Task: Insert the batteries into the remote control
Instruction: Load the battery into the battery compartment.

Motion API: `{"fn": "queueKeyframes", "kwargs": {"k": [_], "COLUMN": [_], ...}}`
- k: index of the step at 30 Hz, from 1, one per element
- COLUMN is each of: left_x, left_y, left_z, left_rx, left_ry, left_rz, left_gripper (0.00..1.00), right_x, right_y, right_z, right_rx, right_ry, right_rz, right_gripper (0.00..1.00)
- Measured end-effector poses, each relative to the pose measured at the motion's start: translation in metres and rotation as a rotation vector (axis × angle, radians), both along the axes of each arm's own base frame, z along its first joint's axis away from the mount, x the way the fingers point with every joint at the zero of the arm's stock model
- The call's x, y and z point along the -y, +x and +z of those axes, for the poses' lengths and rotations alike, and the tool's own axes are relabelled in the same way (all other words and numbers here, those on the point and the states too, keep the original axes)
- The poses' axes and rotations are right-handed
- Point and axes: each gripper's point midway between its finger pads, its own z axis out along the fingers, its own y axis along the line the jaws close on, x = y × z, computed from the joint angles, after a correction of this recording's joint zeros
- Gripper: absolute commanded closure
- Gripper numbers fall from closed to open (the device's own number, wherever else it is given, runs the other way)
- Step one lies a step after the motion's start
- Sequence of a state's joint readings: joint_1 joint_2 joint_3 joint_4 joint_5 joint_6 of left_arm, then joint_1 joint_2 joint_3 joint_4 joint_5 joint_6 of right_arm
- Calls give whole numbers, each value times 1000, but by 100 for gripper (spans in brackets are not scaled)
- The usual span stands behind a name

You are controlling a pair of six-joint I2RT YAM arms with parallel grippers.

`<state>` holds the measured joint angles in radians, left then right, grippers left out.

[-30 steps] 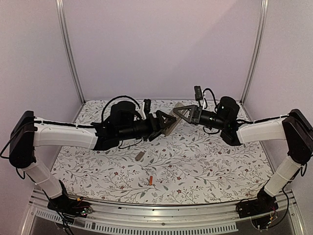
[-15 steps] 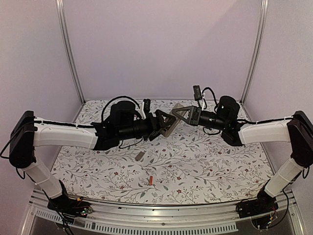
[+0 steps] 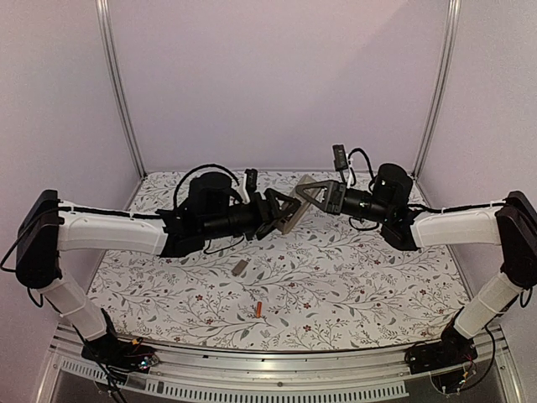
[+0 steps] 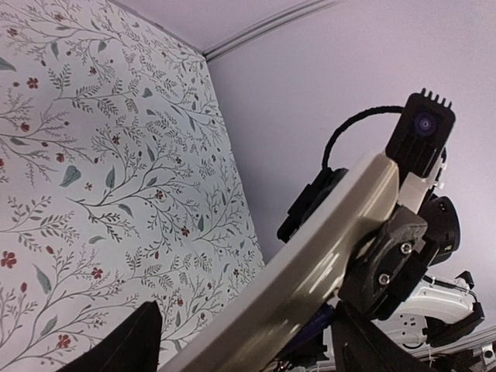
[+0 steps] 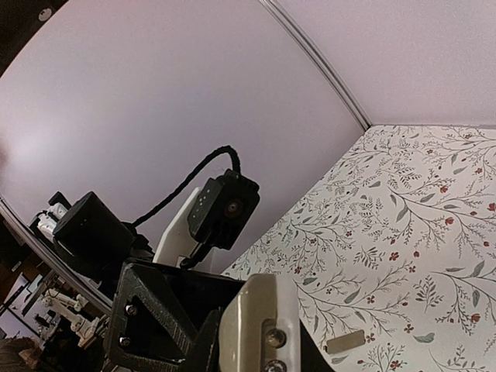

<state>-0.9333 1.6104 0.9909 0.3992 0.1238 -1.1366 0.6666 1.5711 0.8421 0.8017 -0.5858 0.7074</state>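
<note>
The remote control (image 3: 293, 215), grey-beige back showing, hangs tilted above the middle of the table between both arms. My right gripper (image 3: 307, 194) is shut on its upper end. My left gripper (image 3: 284, 211) straddles the lower end, open, with tablecloth showing between one finger (image 4: 132, 342) and the remote control (image 4: 310, 256). From the right wrist, the remote control (image 5: 256, 322) fills the bottom, a metal contact in its recess. One orange-red battery (image 3: 260, 310) lies on the cloth near the front edge.
A flat grey cover sliver (image 3: 240, 267) lies on the floral tablecloth (image 3: 361, 277) left of centre; it also shows from the right wrist as the cover sliver (image 5: 345, 341). Walls and metal posts (image 3: 119, 92) close the back and sides.
The left gripper's jaws have drawn closer together around the remote. The right gripper has shifted slightly left with the remote. The battery and the cover have not moved.
</note>
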Motion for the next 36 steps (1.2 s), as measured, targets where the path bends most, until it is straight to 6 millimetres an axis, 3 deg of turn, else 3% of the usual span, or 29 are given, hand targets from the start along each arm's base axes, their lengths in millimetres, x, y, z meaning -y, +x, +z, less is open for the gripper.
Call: {"fn": "queueKeyframes", "kwargs": {"k": [36], "left_x": [12], "left_y": [-9], "left_z": [18], "left_rx": [52], "left_ry": [-88], "left_rz": [-96], "left_gripper": [46], "right_x": [5], "right_y": [-2], "right_z": [24], "right_rx": [-80], "right_ry": [195], "right_rz": [67], "right_gripper": [99]}}
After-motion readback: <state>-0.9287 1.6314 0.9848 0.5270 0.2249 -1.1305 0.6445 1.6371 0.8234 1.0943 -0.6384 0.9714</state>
